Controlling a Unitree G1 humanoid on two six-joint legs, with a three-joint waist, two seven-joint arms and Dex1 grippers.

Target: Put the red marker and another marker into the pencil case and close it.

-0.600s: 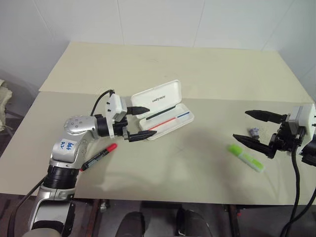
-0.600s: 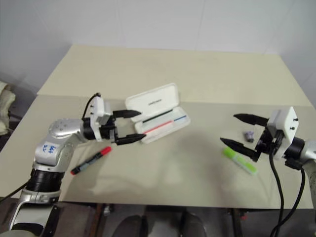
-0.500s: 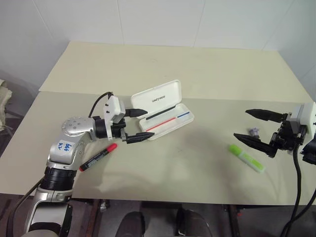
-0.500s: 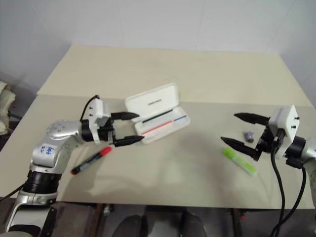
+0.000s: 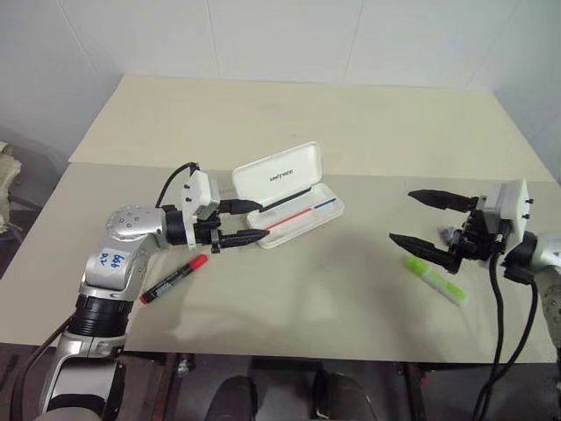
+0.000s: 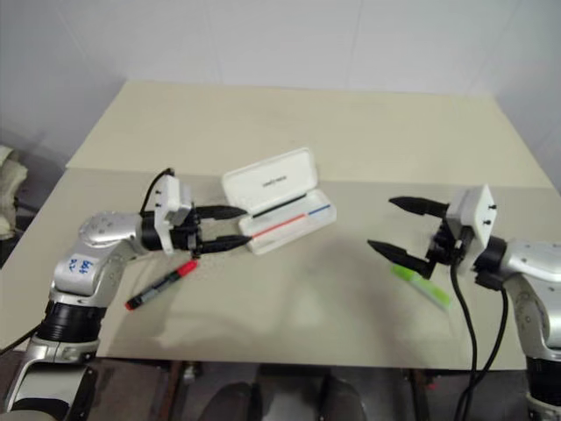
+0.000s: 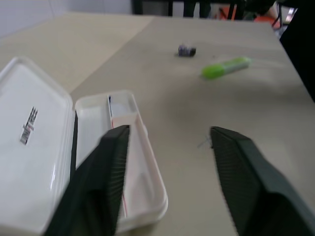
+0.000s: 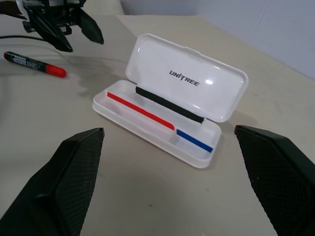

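Note:
The white pencil case (image 5: 279, 175) lies open at mid-table, lid raised, with thin red, blue and black lines in its tray. My left gripper (image 5: 254, 221) hovers at the case's left end, open, with a narrow gap and nothing between its fingers. The red marker (image 5: 175, 278) lies on the table just in front of that arm. At the right, the lime-green highlighter (image 5: 436, 279) lies flat. My right gripper (image 5: 403, 217) stands wide open and empty just left of and above it, pointing toward the case (image 8: 187, 83).
A small grey-purple lump (image 5: 449, 234) sits on the table behind the highlighter, close to the right gripper's wrist. The beige table (image 5: 333, 289) has bare surface between the case and the highlighter. Its front edge runs close below both markers.
My right arm has swung left toward the table's middle, fingers still wide apart. My left gripper's fingers have drawn closer together beside the case.

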